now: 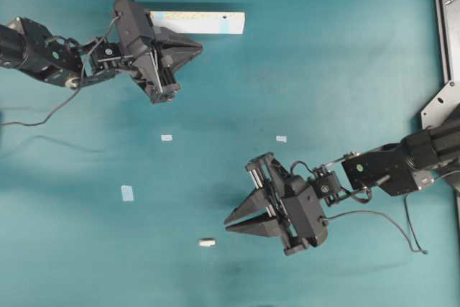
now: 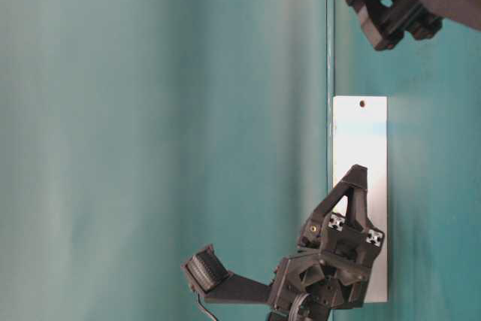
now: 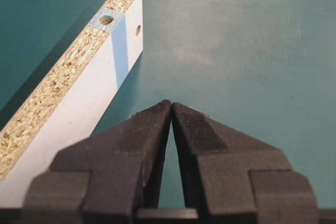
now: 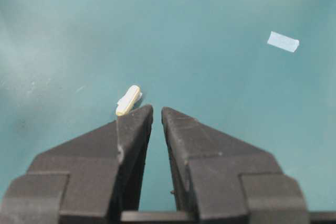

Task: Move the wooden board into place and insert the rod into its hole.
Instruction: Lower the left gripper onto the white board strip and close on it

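The wooden board [image 1: 208,22] stands on its long edge at the back left, raw chipboard edge up, with a light-blue patch and a hole near its right end [image 3: 106,19]. Its white face shows in the table-level view [image 2: 361,140]. My left gripper [image 1: 200,47] is shut and empty just in front of the board, its tips [image 3: 171,103] touching each other but not the board [image 3: 79,103]. The rod [image 1: 207,242] lies flat on the table near the front. My right gripper [image 1: 227,224] hovers just right of it, shut to a thin slit and empty. In the right wrist view the rod [image 4: 128,99] lies just beyond the left fingertip of that gripper [image 4: 156,108].
Three small pale-blue tape squares lie on the teal table: one mid-left [image 1: 167,137], one mid-right [image 1: 281,139], one lower left [image 1: 127,193]. One tape square [image 4: 283,41] shows in the right wrist view. A metal frame [image 1: 445,19] runs along the right edge.
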Controlling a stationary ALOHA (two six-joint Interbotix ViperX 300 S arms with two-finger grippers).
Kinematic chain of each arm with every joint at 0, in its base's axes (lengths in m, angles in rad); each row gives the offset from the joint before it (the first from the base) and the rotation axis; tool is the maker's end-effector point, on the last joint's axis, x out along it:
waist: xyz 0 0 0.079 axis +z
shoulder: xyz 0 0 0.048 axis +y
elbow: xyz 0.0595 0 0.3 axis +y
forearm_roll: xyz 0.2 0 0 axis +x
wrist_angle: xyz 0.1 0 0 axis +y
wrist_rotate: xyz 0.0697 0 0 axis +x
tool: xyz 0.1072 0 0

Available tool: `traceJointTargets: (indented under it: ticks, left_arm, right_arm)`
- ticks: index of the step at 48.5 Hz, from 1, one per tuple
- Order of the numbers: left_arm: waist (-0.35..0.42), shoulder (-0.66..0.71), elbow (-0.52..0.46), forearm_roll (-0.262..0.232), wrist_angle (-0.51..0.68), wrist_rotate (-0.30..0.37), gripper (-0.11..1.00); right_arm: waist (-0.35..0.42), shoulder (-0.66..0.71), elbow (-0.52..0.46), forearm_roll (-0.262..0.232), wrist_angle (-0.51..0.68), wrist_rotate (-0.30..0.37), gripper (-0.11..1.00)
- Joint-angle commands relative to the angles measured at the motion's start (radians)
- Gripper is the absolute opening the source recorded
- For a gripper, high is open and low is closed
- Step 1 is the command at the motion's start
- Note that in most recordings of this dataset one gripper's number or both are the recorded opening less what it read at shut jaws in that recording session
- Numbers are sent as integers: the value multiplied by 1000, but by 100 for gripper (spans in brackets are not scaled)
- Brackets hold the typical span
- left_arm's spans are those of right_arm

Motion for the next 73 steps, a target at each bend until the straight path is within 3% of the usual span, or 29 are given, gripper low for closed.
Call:
traceJointTargets:
  ticks: [1, 3, 6, 9, 19, 21, 25, 34, 39, 52, 62, 73]
  left_arm:
    - [-2, -61, -26, 31, 49, -8, 16]
    - [-2, -71, -35, 31, 94, -8, 13]
    - [-2, -81, -51, 32, 170, -3, 2]
    - [-2, -94, -69, 35, 238, 3, 0]
    - [-9, -153, -106, 37, 390, 21, 1]
    - [-11, -167, -107, 38, 408, 26, 2]
    - [-17, -201, -106, 37, 443, 29, 20]
    - [-17, -287, -101, 38, 588, 77, 69]
    - [-17, -322, -101, 40, 666, 141, 88]
    - [44, -390, -98, 40, 784, 285, 91]
    - [138, -400, -98, 40, 793, 379, 91]
    - [190, -365, -100, 40, 793, 457, 91]
  right_arm:
    - [5, -23, -20, 0, -3, 3, 24]
    - [5, -28, -29, -2, 18, 3, 22]
    - [5, -38, -48, -6, 80, 3, 9]
    - [5, -49, -67, -12, 167, 3, 1]
    - [6, -92, -144, -21, 434, 3, 0]
    - [8, -100, -155, -21, 462, 3, 3]
    - [12, -120, -167, -23, 494, 3, 17]
    - [31, -146, -172, -23, 514, 5, 72]
    - [37, -156, -172, -21, 520, 6, 94]
    - [38, -206, -175, -21, 543, 8, 96]
    - [38, -268, -187, -21, 595, 8, 96]
    - [38, -322, -206, -21, 658, 8, 96]
